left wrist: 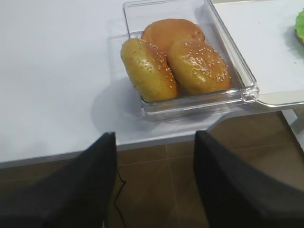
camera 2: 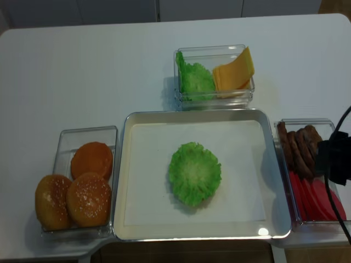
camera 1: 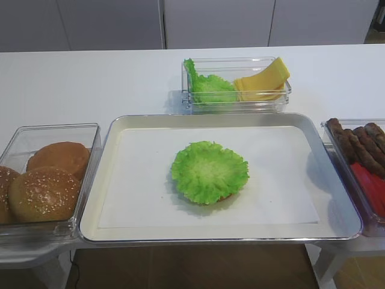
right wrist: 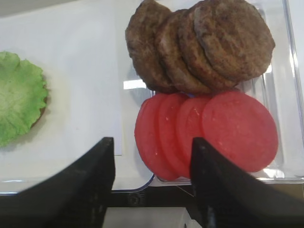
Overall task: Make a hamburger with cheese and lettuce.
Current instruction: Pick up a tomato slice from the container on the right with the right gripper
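The hamburger (camera 1: pixel 209 171) is a low stack with a frilly green lettuce leaf on a thin brown base, lying mid-tray; it also shows in the overhead view (camera 2: pixel 194 173) and at the left of the right wrist view (right wrist: pixel 19 95). More lettuce (camera 1: pixel 207 84) and pale-yellow cheese slices (camera 1: pixel 264 81) lean in a clear bin behind the tray. My right gripper (right wrist: pixel 152 141) is open and empty, above the near edge of the patty and tomato bin. My left gripper (left wrist: pixel 156 134) is open and empty, over the floor in front of the bun bin.
The metal tray (camera 1: pixel 210 239) holds white paper. Sesame buns (camera 1: pixel 42 192) fill a clear bin on the left. Brown patties (right wrist: pixel 204 45) and red tomato slices (right wrist: pixel 209 133) fill a clear bin on the right, where the black right arm (camera 2: pixel 334 159) hangs.
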Tool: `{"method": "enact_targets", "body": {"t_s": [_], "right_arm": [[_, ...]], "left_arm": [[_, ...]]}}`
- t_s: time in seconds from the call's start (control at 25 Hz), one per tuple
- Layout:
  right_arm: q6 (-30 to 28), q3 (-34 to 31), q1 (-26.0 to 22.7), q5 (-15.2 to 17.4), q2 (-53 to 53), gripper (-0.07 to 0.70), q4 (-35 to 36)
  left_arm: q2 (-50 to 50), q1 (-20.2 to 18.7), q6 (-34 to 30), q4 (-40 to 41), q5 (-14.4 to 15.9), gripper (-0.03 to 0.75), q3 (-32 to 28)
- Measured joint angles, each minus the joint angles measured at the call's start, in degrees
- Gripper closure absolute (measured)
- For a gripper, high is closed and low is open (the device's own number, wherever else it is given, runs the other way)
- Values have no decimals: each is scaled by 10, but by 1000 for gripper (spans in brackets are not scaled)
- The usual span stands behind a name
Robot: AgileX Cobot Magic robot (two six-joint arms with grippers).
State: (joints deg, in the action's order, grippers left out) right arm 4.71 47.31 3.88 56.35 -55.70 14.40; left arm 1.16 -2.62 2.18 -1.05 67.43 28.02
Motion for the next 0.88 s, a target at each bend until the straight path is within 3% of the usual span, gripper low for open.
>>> {"method": "enact_targets", "body": {"t_s": [0.2, 0.52, 0.88], "right_arm": [[17, 6, 51, 3, -29, 248, -11], [146, 6, 184, 2, -99, 262, -144], [200, 6, 214, -19, -185, 265, -230]], "left_arm": [[0, 0, 0, 0, 0, 328, 0], [0, 0, 0, 0, 0, 328, 0], [0, 0, 0, 0, 0, 328, 0]]}}
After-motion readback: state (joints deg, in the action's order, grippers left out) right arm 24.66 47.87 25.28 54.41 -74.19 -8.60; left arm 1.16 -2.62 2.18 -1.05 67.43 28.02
